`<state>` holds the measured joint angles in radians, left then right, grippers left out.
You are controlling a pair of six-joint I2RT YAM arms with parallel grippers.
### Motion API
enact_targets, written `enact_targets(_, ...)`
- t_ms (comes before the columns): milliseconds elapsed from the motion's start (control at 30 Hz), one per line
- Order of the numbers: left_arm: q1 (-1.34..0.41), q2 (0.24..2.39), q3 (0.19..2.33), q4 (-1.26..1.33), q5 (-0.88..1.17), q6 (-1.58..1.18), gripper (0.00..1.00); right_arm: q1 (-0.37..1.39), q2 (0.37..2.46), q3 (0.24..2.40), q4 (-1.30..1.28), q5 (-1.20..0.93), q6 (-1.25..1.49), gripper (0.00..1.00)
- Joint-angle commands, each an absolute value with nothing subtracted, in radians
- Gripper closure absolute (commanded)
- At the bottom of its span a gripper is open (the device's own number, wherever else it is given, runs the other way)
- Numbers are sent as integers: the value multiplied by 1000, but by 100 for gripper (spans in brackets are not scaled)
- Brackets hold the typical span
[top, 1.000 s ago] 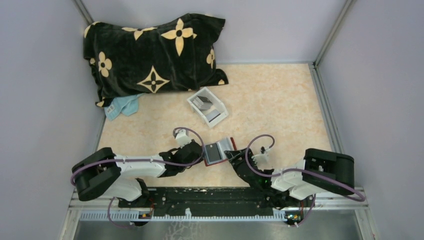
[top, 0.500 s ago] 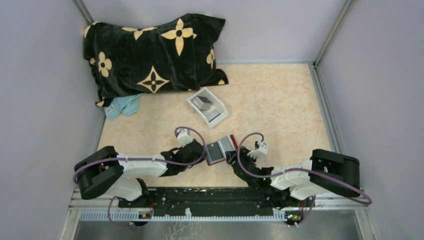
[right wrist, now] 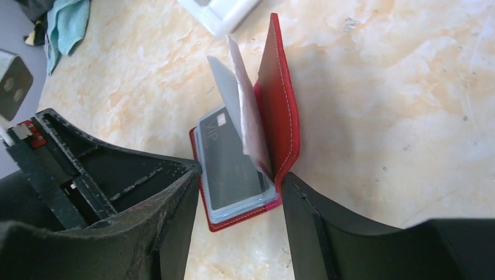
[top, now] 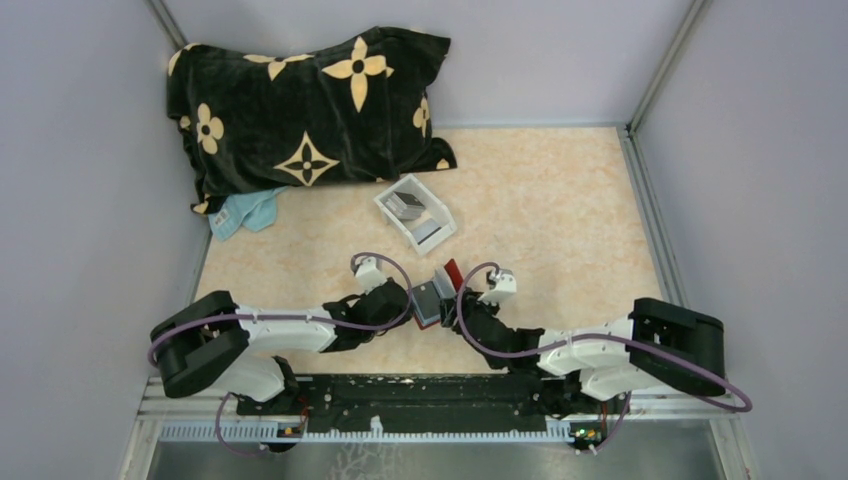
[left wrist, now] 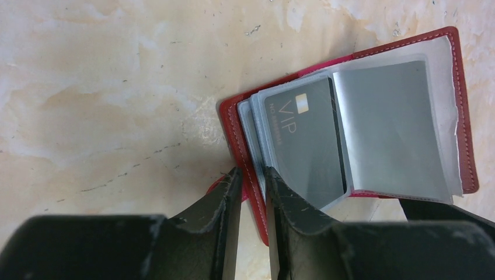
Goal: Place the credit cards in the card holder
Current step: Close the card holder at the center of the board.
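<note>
The holder (right wrist: 280, 116) is lying on the surface (top: 540, 200) near its front edge, between the two arms and just in front of the white tray (top: 397, 228). It is sitting half open. Its left cover is lying flat while its right cover is standing nearly upright, red side facing right.

A grey card marked VIP (left wrist: 303, 140) is sitting in a clear sleeve on the flat half, with the edges of more sleeves showing under it. A further clear sleeve (left wrist: 391, 128) is fanning out between that card and the raised cover.

The left end effector (left wrist: 252, 178) is standing narrow, pinching the left cover's red edge between its fingers.

The right end effector (right wrist: 240, 172) is standing wide, its fingers flanking the holder's near end. Its right finger (right wrist: 303, 204) is touching the foot of the raised cover, and its left finger (right wrist: 181, 198) is sitting by the flat cover's corner. Whether these fingers are actually squeezing the holder I cannot tell.

Other cards (top: 405, 205) are lying in the tray. A black pillow with cream flowers (top: 300, 100) is filling the far left corner, with a blue cloth (top: 245, 212) poking out beneath it.
</note>
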<state>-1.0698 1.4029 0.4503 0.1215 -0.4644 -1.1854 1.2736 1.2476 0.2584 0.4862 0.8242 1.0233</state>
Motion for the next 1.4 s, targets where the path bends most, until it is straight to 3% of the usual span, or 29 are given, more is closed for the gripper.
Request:
enact_targets(0,-1079,1488,396,-78,-333,-1170,70,1278,1233,330,505,783,889,45)
enact_targets(633,-1079,1519,393,-53,-324,-1172,71,1281,1337,372,594,547,802,45)
enact_targets(1367,-1080,1385,362,-140,-351,-1180,71,1284,1430,307,678,489,922,45)
